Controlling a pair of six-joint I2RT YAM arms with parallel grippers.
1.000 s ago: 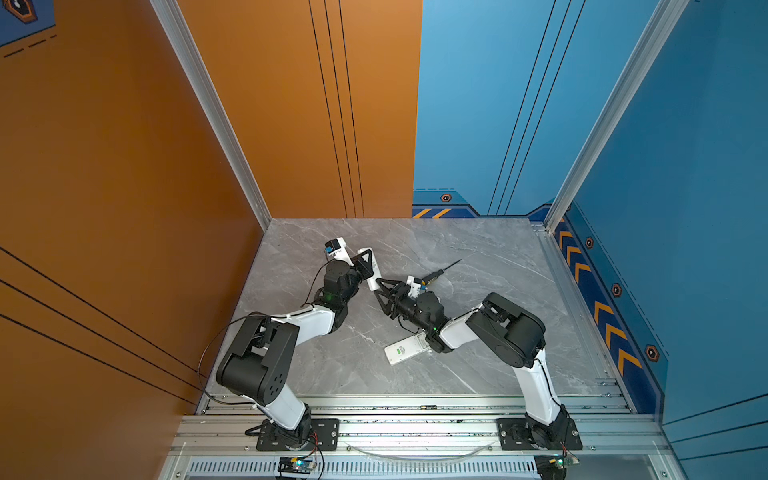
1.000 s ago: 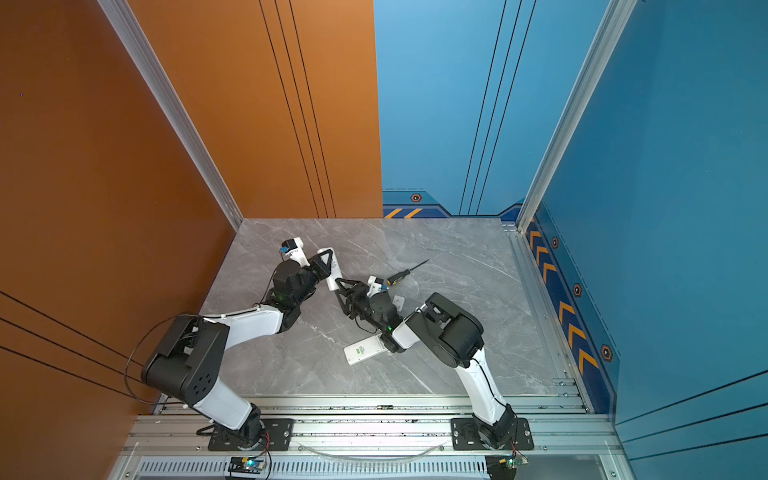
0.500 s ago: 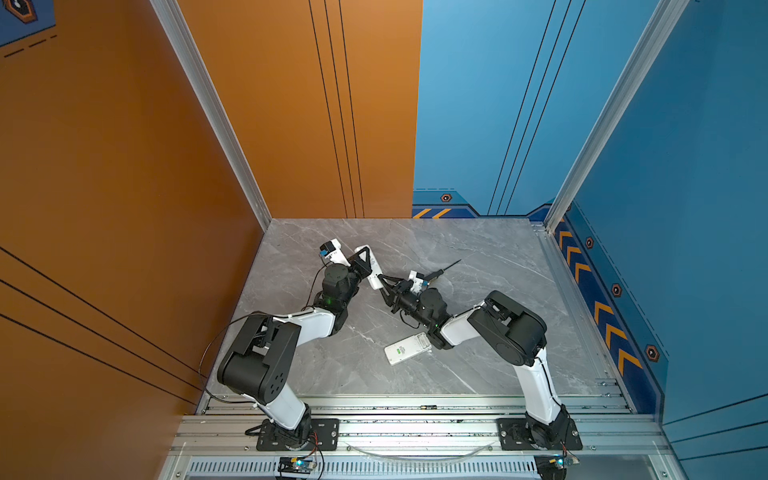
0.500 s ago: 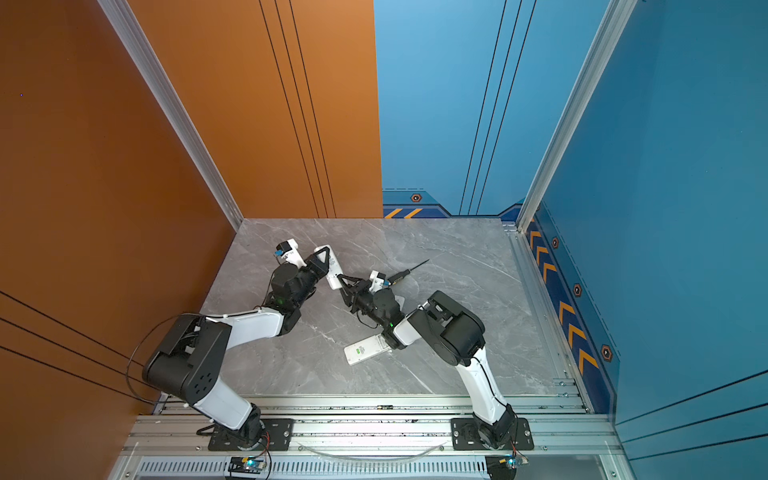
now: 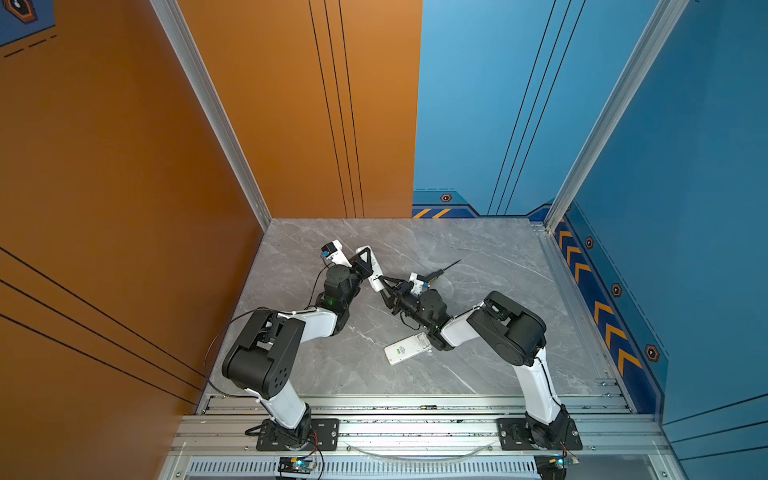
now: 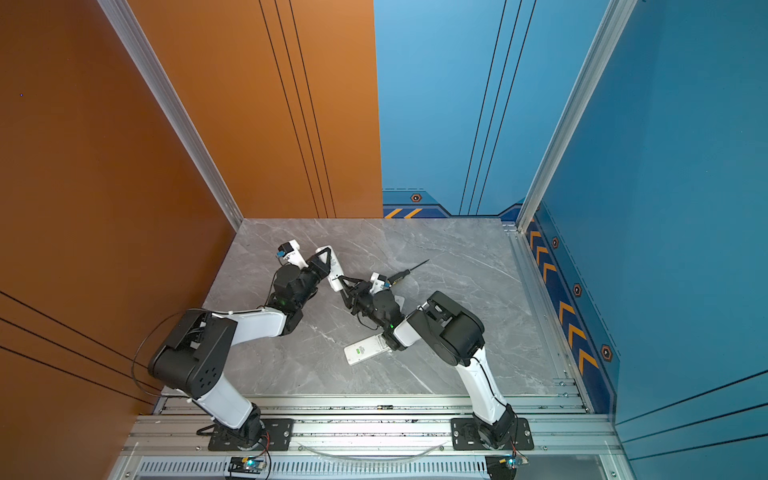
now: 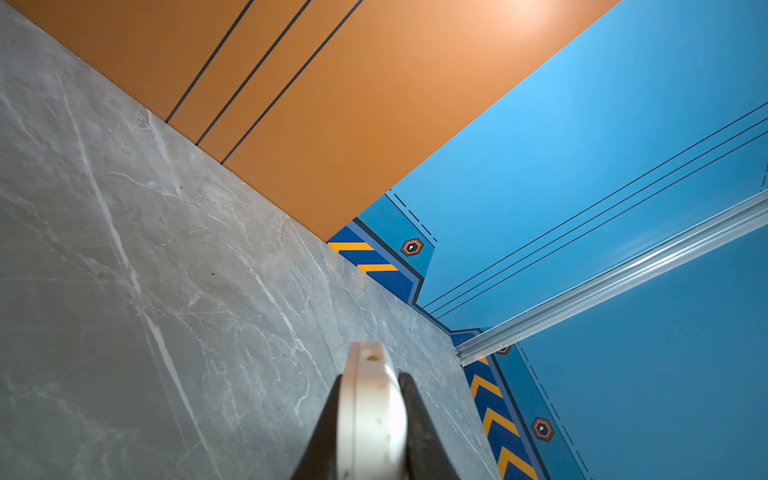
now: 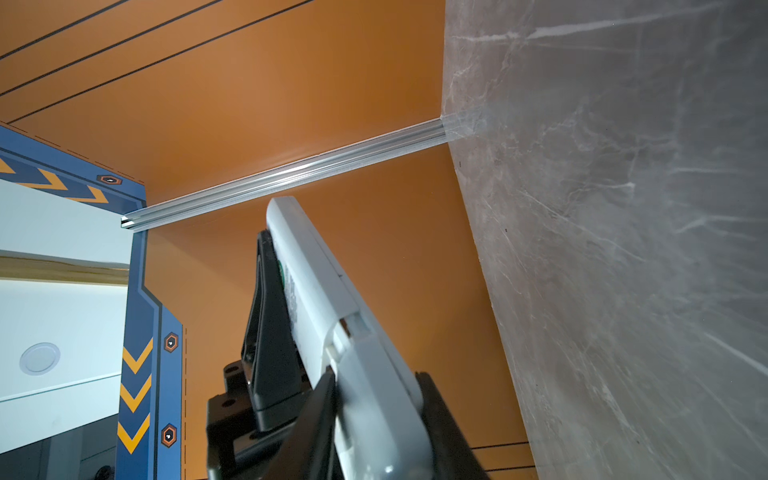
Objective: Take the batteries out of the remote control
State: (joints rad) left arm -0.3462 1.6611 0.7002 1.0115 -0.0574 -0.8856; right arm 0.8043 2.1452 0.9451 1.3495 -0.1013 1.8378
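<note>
The worktop [image 5: 478, 249] looked like grey marble-veined stone or laminate, smooth with a faint sheen. The held remote control [image 8: 307, 266] had a white plastic shell, satin, lightly specked and scuffed, with moulded seams. The second remote control [image 5: 405, 351] was of the same white plastic and bore a green printed label. The orange wall panels [image 5: 124, 166] and blue wall panels [image 5: 685, 208] were smooth and matt, catching soft glare. The frame posts [image 5: 602, 112] were ribbed bare aluminium. The white arm shells [image 5: 316, 324] looked like glossy plastic and the black joint housings [image 5: 257, 357] matt.
</note>
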